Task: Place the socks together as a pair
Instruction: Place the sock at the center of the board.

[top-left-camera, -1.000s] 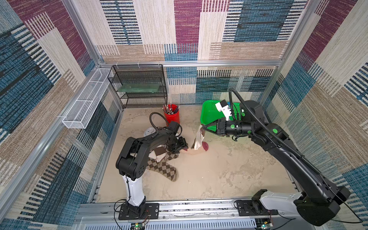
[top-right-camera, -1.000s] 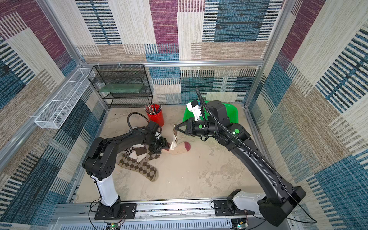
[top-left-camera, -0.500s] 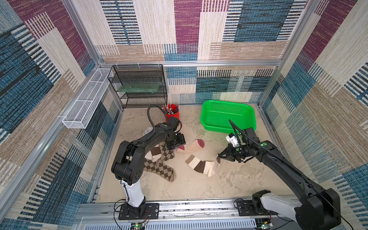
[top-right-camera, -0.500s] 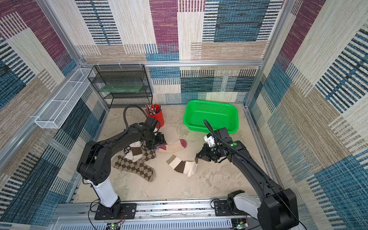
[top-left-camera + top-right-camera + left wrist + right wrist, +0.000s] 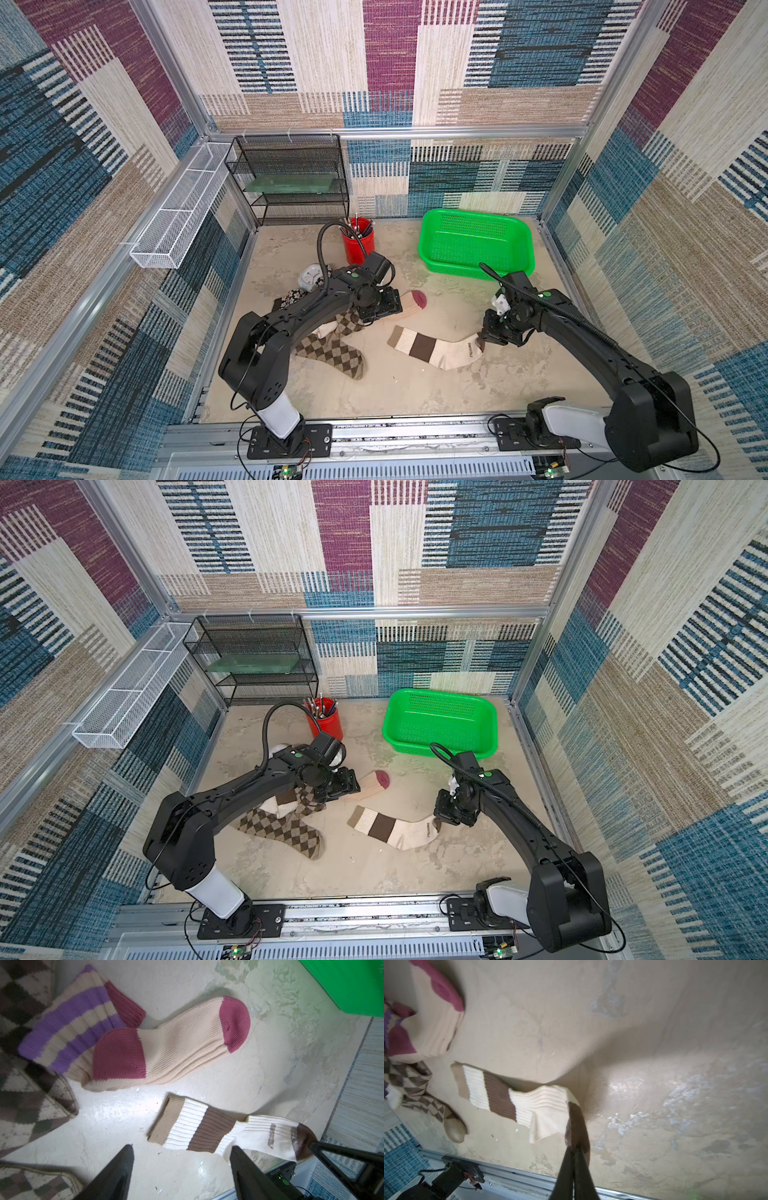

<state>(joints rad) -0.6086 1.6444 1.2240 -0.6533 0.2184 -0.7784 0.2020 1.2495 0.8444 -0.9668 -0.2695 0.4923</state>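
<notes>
A cream sock with brown bands (image 5: 432, 349) (image 5: 390, 827) lies stretched across the middle of the table. My right gripper (image 5: 482, 343) (image 5: 574, 1147) is shut on its dark brown toe, which is lifted slightly. My left gripper (image 5: 380, 309) (image 5: 181, 1147) hovers open and holds nothing. It is just above the beige sock with purple stripes and maroon toe (image 5: 411, 303) (image 5: 180, 1043). The cream sock's cuff (image 5: 166, 1122) lies just beyond the left fingertips. Brown-tan argyle socks (image 5: 332, 353) (image 5: 286, 831) lie under the left arm. Part of a dark flowered sock (image 5: 291, 297) shows behind that arm.
A green basket (image 5: 473, 245) stands at the back right. A red cup of pens (image 5: 358, 241) and a black wire shelf (image 5: 291, 178) are at the back. A white clock (image 5: 309, 276) sits by the left arm. A white wire tray (image 5: 183, 208) hangs on the left wall.
My right arm has carried the cream-brown sock from up near the basket down to the table front and laid it out flat. The left gripper has opened a little wider.
</notes>
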